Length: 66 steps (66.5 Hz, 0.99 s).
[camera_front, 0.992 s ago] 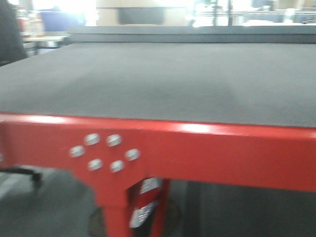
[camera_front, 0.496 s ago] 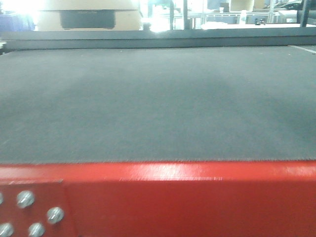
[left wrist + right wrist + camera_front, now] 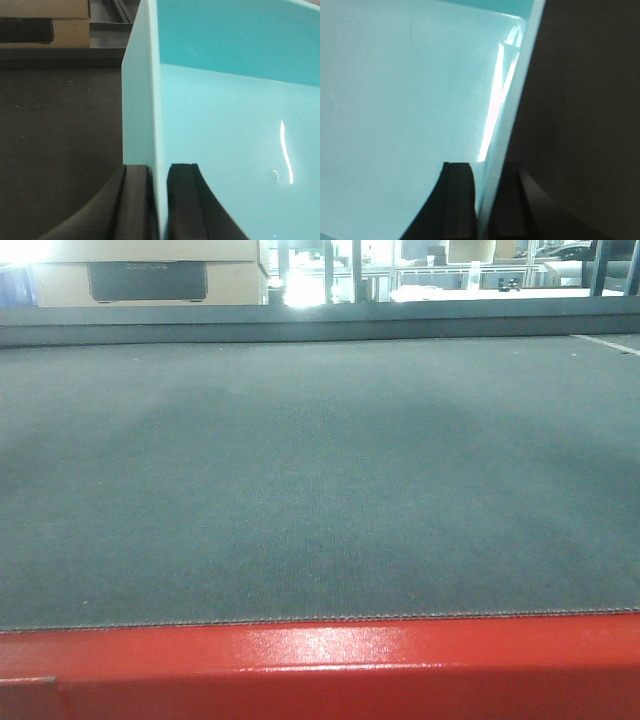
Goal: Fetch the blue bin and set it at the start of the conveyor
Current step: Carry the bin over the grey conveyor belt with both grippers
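Note:
The blue bin (image 3: 225,130) is a pale turquoise tub that fills both wrist views. My left gripper (image 3: 159,170) is shut on the bin's left wall, one black finger outside and one inside. My right gripper (image 3: 487,172) is shut on the bin's right wall (image 3: 410,115) in the same way. Below the bin lies the dark grey belt of the conveyor start (image 3: 320,480), its glossy red frame (image 3: 330,670) along the near edge in the front view. The bin and both grippers are out of the front view.
A raised grey rail (image 3: 320,325) bounds the belt's far side. Beyond it stand a cardboard box (image 3: 150,275) with a dark panel and bright shelving. The same box shows in the left wrist view (image 3: 45,22).
The front view has moved closer to the conveyor and over it: the red frame dropped to the bottom edge, its leg and bolts left the picture, and the belt now fills the view.

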Available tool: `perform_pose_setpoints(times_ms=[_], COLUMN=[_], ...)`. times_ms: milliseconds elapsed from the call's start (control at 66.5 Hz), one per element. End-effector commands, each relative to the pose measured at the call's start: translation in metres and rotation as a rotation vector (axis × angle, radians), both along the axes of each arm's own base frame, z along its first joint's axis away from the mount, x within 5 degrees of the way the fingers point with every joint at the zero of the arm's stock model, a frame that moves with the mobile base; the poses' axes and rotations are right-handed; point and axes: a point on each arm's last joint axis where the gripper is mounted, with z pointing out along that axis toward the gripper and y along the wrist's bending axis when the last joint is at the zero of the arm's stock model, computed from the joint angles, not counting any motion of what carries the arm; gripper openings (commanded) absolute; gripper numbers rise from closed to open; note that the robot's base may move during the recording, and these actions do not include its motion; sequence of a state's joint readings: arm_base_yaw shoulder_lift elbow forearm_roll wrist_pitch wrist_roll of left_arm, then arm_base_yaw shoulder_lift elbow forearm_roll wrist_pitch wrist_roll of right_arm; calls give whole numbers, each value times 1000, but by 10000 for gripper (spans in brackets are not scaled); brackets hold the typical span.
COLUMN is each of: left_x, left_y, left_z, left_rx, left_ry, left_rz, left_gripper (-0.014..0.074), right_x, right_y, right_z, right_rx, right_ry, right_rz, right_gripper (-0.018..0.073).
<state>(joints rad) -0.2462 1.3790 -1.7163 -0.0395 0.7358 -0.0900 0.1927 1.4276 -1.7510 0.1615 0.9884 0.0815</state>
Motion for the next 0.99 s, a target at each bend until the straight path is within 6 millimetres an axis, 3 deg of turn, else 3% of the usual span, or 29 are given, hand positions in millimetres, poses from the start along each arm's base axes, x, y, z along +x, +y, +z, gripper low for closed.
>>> perform_pose_setpoints(times_ms=[0,977], left_x=[-6,-6], left_y=[5,5], left_z=[16,16], left_rx=[-2,-2], left_ry=[-107,-107], left_rz=[21,21], left_gripper=[-111,-111], right_x=[-3,-3], right_y=[-8,-8], right_z=[7,8], right_rx=[-69,-68], right_ry=[-50,-55], right_rz=[-23,-23], right_gripper=[-151,-151])
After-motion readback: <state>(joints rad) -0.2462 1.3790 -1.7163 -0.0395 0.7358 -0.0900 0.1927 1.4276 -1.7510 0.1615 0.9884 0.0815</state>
